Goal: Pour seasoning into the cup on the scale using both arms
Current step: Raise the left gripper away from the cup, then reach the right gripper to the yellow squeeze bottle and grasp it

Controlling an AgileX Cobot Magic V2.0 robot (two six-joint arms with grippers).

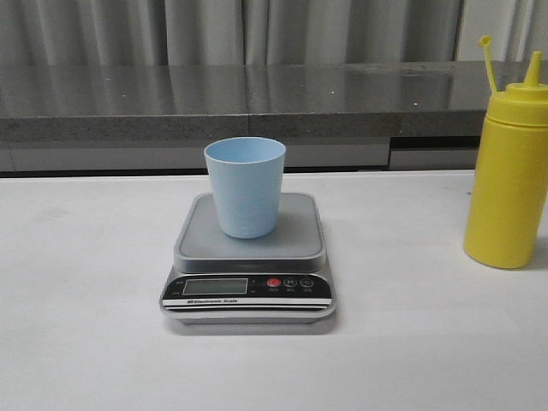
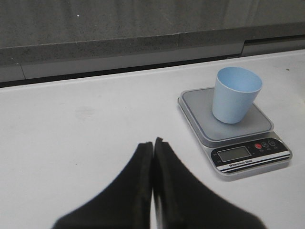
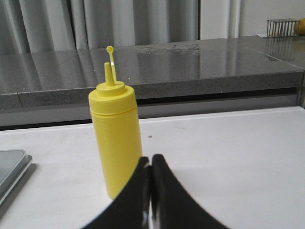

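seasoning point(image 1: 509, 175) clipped at front view's right edge, scale point(image 3: 12, 174) mostly cut off in right wrist view

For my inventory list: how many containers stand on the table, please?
2: the cup on the scale at centre, and the seasoning bottle on the table at the right edge. None seems hidden.
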